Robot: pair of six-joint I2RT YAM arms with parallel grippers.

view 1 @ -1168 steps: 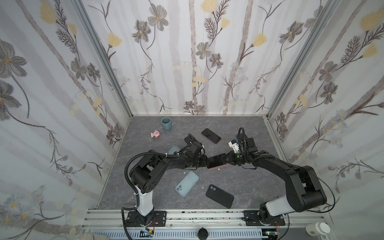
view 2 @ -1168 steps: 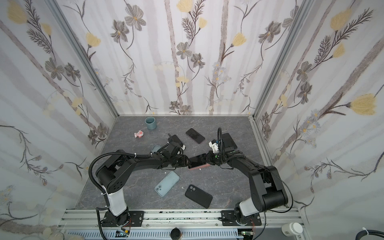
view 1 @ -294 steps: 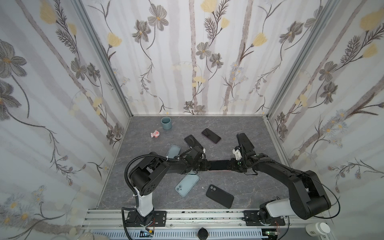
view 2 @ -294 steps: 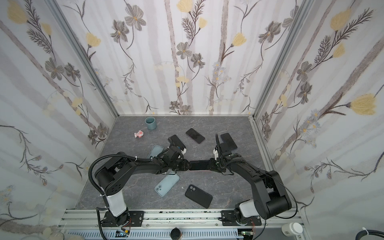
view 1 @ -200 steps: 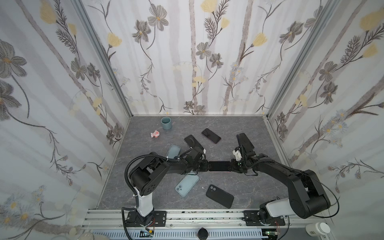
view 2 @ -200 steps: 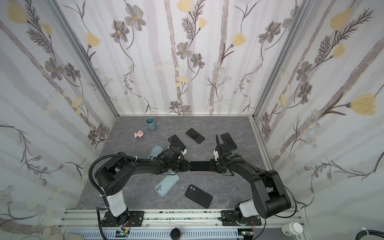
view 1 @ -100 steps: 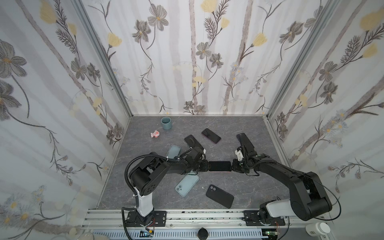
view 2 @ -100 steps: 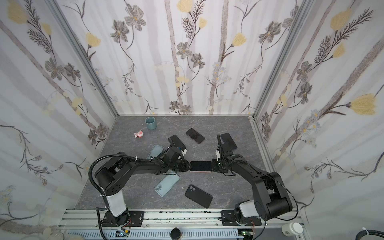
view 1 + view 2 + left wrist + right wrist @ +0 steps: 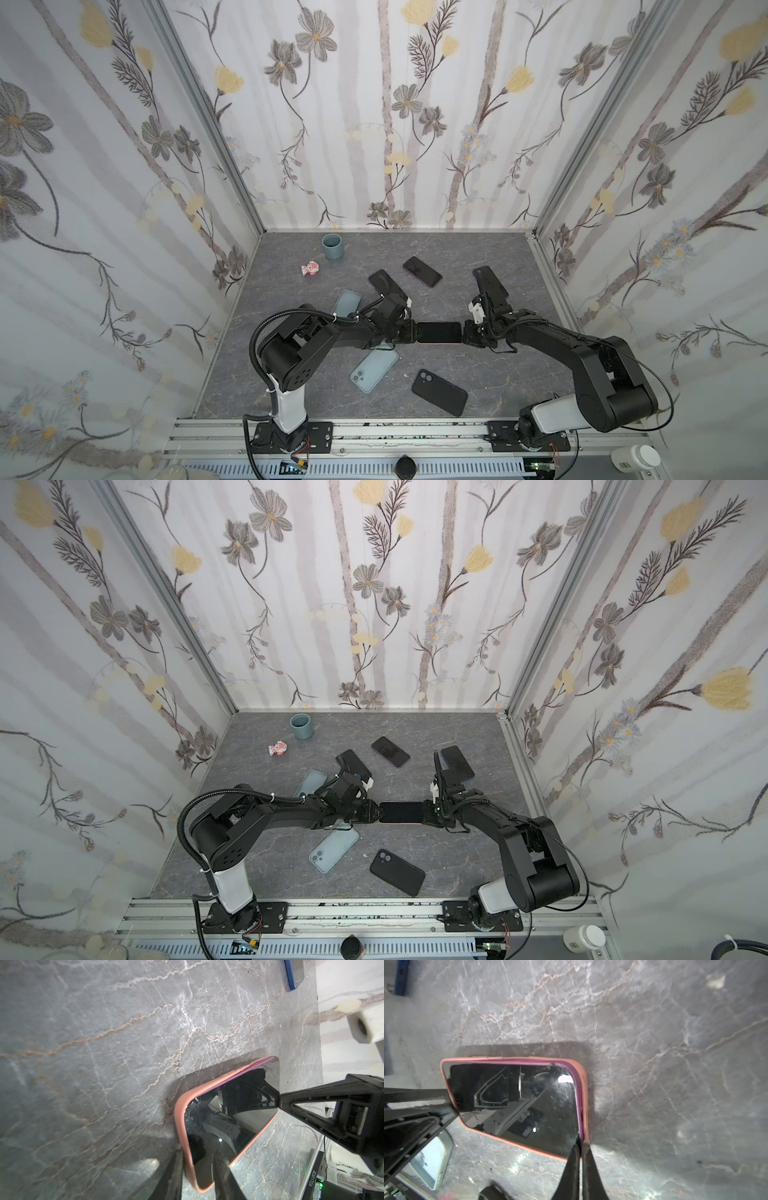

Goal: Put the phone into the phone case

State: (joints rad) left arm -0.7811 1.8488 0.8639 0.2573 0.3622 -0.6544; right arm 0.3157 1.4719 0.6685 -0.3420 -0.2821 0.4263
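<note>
In both top views the phone [image 9: 439, 332] [image 9: 401, 812] lies flat and screen-up at mid-table inside a salmon phone case. The case's rim [image 9: 179, 1118] [image 9: 585, 1088] wraps the phone's purple edge [image 9: 578, 1095]. My left gripper [image 9: 411, 332] [image 9: 374, 812] [image 9: 199, 1176] is shut on the left end, one finger on the screen and one outside the case. My right gripper [image 9: 464, 332] [image 9: 424, 812] [image 9: 581, 1147] is shut at the right end. Its fingertips are pressed together against the rim where case meets phone.
A black phone [image 9: 439, 392] and a light-blue phone [image 9: 374, 370] lie near the front. Another light-blue phone [image 9: 347, 301] is half under the left arm. Further back lie three dark phones [image 9: 384, 282] [image 9: 422, 271] [image 9: 490, 282], a teal cup [image 9: 332, 246] and a small red-white thing [image 9: 311, 268].
My right gripper's fingers have closed together at the phone's right end. Several seconds ago the cased phone was tilted between both grippers; now it lies flat. The left gripper keeps its hold.
</note>
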